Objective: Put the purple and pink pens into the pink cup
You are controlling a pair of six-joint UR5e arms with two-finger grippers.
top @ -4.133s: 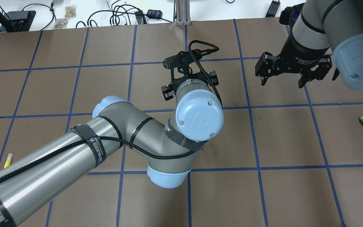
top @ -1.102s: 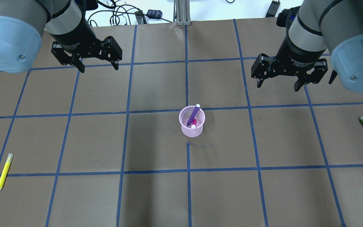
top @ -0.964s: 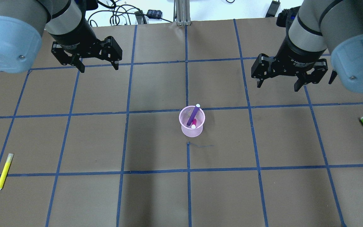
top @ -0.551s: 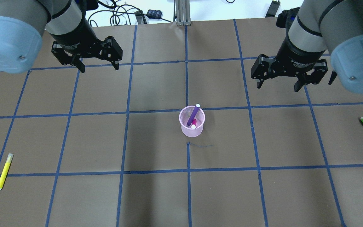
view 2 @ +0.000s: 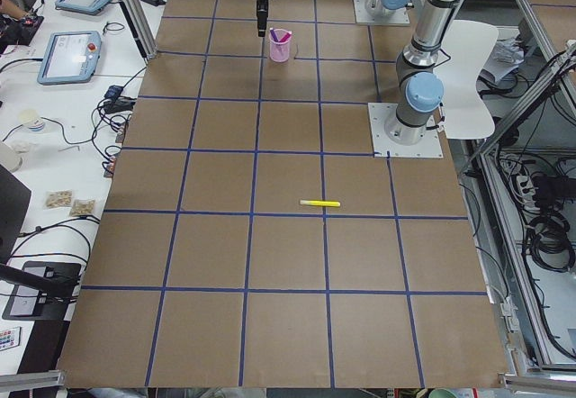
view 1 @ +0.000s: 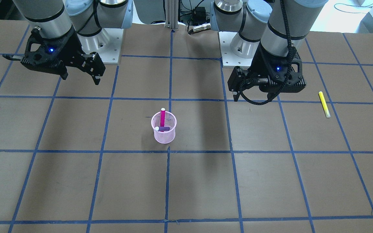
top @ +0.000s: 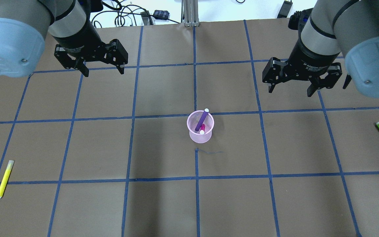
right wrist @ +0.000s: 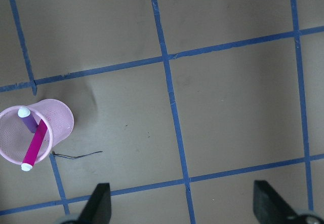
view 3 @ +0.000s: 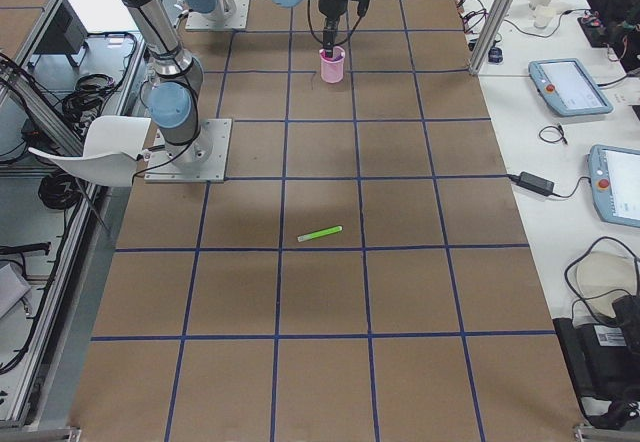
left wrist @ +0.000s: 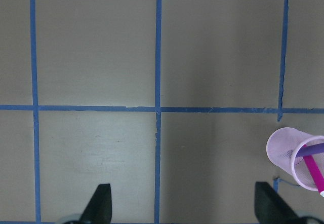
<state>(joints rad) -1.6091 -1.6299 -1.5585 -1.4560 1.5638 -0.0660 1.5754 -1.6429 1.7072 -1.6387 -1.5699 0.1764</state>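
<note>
Purple pen (top: 202, 119), pink pen (view 1: 162, 117) tilted inside upright pink cup (top: 196, 137).

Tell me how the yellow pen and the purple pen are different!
The purple pen stands leaning inside the pink cup, but the yellow pen lies flat on the table. The purple pen is in the middle of the table, while the yellow pen is far out on the robot's left side. Both are thin, straight pens.

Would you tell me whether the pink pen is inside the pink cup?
Inside: the pink pen stands in the pink cup beside the purple pen, its white tip above the rim.
</note>
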